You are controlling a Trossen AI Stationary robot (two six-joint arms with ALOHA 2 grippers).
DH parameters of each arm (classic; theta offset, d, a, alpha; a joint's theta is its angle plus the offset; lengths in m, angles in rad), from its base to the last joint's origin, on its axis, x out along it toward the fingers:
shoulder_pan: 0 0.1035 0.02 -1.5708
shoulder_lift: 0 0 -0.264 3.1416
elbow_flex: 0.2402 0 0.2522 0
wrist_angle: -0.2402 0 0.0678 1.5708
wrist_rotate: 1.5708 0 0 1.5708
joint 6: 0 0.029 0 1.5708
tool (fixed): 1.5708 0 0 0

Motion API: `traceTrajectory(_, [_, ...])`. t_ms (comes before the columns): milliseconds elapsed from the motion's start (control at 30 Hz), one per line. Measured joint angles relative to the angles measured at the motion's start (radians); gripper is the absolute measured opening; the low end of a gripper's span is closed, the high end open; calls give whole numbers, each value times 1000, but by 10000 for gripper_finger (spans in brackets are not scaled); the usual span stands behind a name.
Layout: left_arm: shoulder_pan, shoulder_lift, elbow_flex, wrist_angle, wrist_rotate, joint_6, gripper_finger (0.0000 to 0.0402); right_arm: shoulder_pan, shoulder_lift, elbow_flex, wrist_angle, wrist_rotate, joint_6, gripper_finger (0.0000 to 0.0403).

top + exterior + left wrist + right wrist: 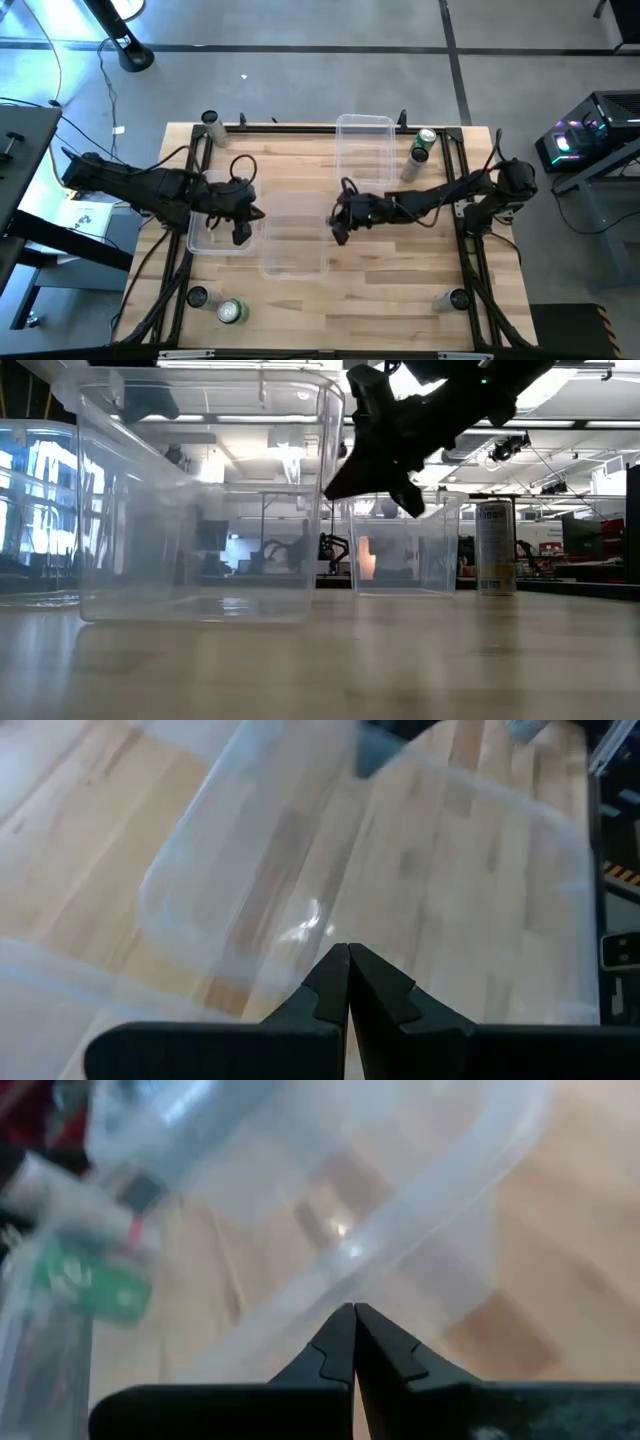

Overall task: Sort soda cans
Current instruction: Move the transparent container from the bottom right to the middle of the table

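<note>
Soda cans stand upright near the table's corners in the high view: a pale can (210, 122) far left, a green can (426, 139) with a pale can (412, 166) beside it far right, a dark can (197, 297) and a green can (232, 312) near left, and one more can (456, 298) near right. My left gripper (240, 233) is shut and hangs over the left clear tub (205, 240). My right gripper (340, 232) is shut, raised above the table (395, 480) beside the middle tub's (295, 258) right edge. Neither holds a can.
Three clear plastic tubs sit on the wooden table: left, middle, and a far one (365, 150). Dark frame rails (300, 128) run along the table's edges. Bare wood lies right of the middle tub and along the near edge (390, 300).
</note>
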Motion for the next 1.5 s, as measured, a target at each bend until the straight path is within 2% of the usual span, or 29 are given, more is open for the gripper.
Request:
traceTrajectory(167, [2,0,-2,82,-18,66,0,-65,-6,0,68,4,-85,0])
traceTrajectory(267, [2,-2,-2,134,-18,105,0,-96,-44,19,37,6,-159,0])
traceTrajectory(467, [17,43,-2,127,-80,167,0,-127,-163,154,-250,32,-325,0])
traceTrajectory(700, [122,172,-1,165,-75,156,0,-115,-218,312,-520,42,-412,0])
traceTrajectory(933, [247,282,-1,162,9,165,0,-62,-228,380,-618,106,-425,0])
traceTrajectory(1100, [330,319,-1,168,4,248,0,-28,-229,387,-654,133,-410,0])
traceTrajectory(1400, [471,332,5,222,-65,403,0,9,-233,386,-686,134,-405,0])
traceTrajectory(1500, [483,327,52,214,-30,427,0,-12,-238,387,-737,200,-307,0])
